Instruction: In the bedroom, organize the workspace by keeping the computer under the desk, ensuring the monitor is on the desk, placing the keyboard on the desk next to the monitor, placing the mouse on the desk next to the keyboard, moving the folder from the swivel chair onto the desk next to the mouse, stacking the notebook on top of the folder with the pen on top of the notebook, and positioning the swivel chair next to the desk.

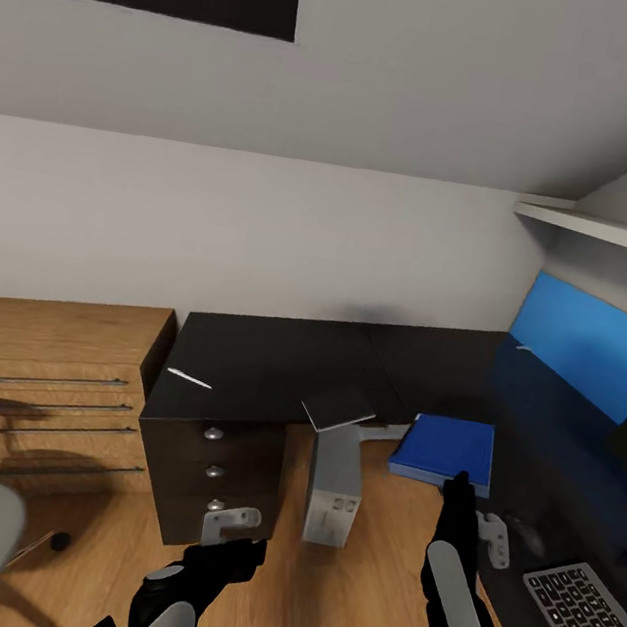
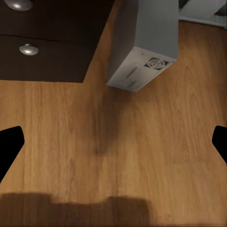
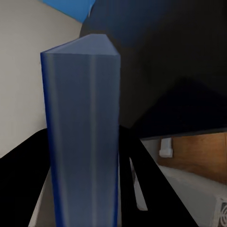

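left pincer (image 1: 238, 545) spread wide, right pincer (image 1: 459, 481) clamped.

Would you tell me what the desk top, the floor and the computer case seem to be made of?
The desk top looks like glossy black laminate, since it shows faint reflections. The floor appears to be varnished wood planks, with visible grain. The computer looks like matte light grey painted metal or plastic; its vented port face suggests sheet metal, though a render leaves that open.

Held in the black right gripper (image 1: 460, 482), the folder (image 1: 445, 450) is bright blue; beside it the desk (image 1: 275, 363) is glossy black with a white pen (image 1: 189, 378). Ahead of the black left gripper (image 1: 234, 544), a light grey computer (image 1: 333, 484) on honey-brown wood-grain floor (image 1: 337, 611)
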